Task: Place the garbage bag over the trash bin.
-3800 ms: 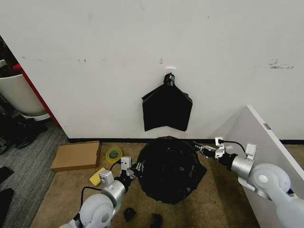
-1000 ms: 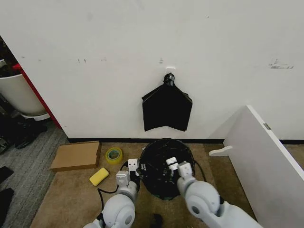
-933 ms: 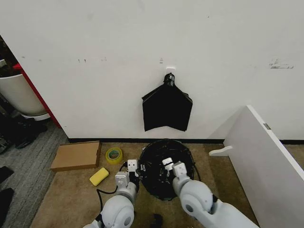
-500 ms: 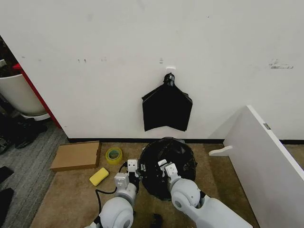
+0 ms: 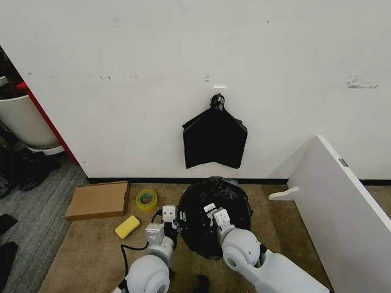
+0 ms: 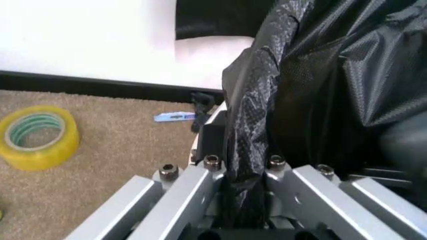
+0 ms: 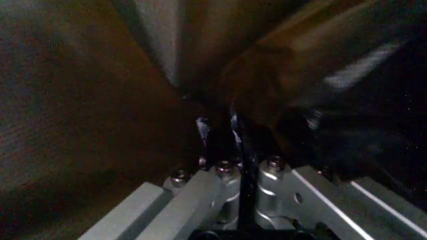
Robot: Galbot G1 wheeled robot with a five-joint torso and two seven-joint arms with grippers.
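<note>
The garbage bag (image 5: 229, 204), glossy black and crinkled, sits bunched on the floor below the wall. It wraps the trash bin, which is hidden under it. My left gripper (image 5: 173, 220) is at the bag's left side. In the left wrist view, the left gripper (image 6: 231, 146) is shut on a hanging fold of the garbage bag (image 6: 313, 80). My right gripper (image 5: 209, 215) is pushed into the bag's middle, close to the left one. In the right wrist view, the right gripper (image 7: 220, 131) has its fingers pinched together amid dark film.
A yellow tape roll (image 5: 146, 199), a cardboard box (image 5: 98, 199) and a yellow sponge (image 5: 127, 226) lie left of the bag. A flat bunch of black bags (image 5: 215, 141) hangs on the wall. A white panel (image 5: 342, 207) leans at the right. Black scraps (image 5: 200, 282) lie near me.
My right gripper swung from the bag's far right side to its middle, then crept left toward the left gripper. The bag drew in narrower and its top puffed up.
</note>
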